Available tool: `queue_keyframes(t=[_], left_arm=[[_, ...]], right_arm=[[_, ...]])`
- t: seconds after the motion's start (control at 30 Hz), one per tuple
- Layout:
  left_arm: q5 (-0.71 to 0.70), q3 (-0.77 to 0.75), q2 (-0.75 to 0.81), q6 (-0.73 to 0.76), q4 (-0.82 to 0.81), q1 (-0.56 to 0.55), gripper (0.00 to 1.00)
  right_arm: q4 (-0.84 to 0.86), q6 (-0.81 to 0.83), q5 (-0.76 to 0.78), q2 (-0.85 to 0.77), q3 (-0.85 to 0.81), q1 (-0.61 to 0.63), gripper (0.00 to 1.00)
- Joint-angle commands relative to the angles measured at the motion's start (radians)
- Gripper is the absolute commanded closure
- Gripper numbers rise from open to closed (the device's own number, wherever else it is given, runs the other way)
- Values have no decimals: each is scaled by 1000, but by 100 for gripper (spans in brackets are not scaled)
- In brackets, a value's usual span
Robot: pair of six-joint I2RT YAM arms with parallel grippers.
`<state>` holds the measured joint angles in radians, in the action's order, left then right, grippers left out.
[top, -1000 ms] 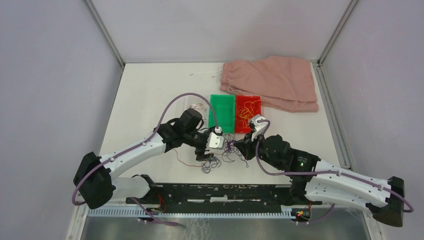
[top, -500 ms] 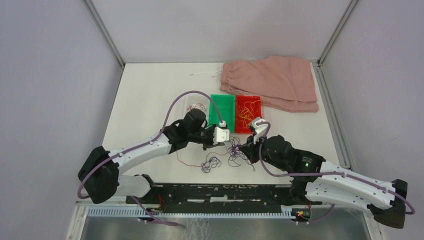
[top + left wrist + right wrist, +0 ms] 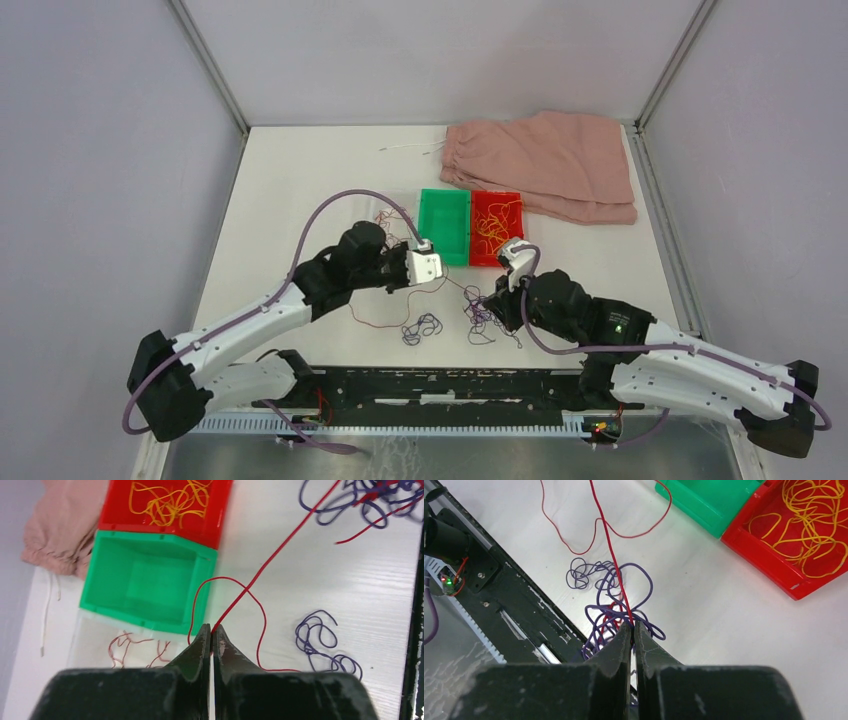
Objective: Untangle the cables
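**Left claw (image 3: 212,630) and right claw (image 3: 632,626) clamped on one red cable (image 3: 280,550)**

The left claw is seen closed, its tips pressed together on the red cable just in front of the green bin (image 3: 145,580). From there the cable is drawn in a straight line across the white surface (image 3: 290,200) to the right claw, which is likewise closed on it. A clump of purple cables (image 3: 616,605) is bunched around the right claw's tips, near the front edge of the surface. Whether any purple strand is also pinched cannot be told. A slack red loop (image 3: 263,625) is laid on the surface beside the left claw, and it cannot be told whether it belongs to the held cable. A small coil of purple cable (image 3: 322,640) is left lying apart from the clump, between the two arms.

Two bins are set side by side, touching, behind the claws. Only bare green floor is shown inside the green bin. The red bin (image 3: 165,527) is loosely filled with yellow-orange cables (image 3: 170,500). On the green bin's other side, what appears to be a pale see-through tray (image 3: 90,640) is placed against it, and a few thin dark-red strands (image 3: 127,647) are held in it.

A pink cloth (image 3: 545,165) is spread at the far right corner, just behind the red bin, with its white drawstring (image 3: 410,148) trailed out to the left.
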<state>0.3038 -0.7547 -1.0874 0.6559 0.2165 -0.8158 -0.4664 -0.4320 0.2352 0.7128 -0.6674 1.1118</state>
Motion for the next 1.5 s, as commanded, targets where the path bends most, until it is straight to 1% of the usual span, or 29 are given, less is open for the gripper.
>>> queue_keyframes(t=[0.0, 0.1, 0.23, 0.3, 0.47, 0.53, 0.63, 0.77, 0.93, 1.0, 1.1, 1.3, 1.37, 1.47], left_arm=[[-162, -77, 94, 44, 19, 75, 97], [-192, -155, 149, 61, 82, 157, 97], [-163, -231, 232, 98, 188, 283, 97], [-155, -257, 276, 123, 222, 314, 97], [-161, -316, 381, 228, 297, 318, 97], [-161, -355, 398, 262, 350, 320, 97], [-202, -400, 418, 298, 392, 319, 97], [-331, -428, 447, 375, 365, 318, 97], [-571, -453, 466, 557, 263, 318, 97], [-609, -491, 459, 618, 280, 318, 97], [-658, -544, 434, 653, 283, 317, 97], [-797, -549, 406, 813, 215, 317, 97], [-807, -559, 391, 812, 189, 316, 97], [-741, -570, 379, 693, 274, 316, 97]], right_arm=[[-27, -25, -37, -3, -26, -3, 93], [-36, -38, -46, 2, -15, -2, 93], [-56, -45, -57, 17, -8, -2, 93], [-64, -48, -66, 28, -5, -2, 93], [-77, -50, -101, 69, -9, -3, 94], [-78, -51, -104, 82, -11, -2, 95], [-84, -56, -88, 95, -19, -1, 96], [-132, -81, -36, 109, -24, -2, 100], [-214, -133, 60, 96, -23, -3, 100], [-246, -143, 97, 94, -30, -5, 100], [-286, -154, 141, 95, -54, -8, 100], [-401, -208, 257, 83, -99, -15, 100], [-421, -222, 278, 61, -97, -16, 100], [-418, -223, 286, 38, -96, -17, 100]])
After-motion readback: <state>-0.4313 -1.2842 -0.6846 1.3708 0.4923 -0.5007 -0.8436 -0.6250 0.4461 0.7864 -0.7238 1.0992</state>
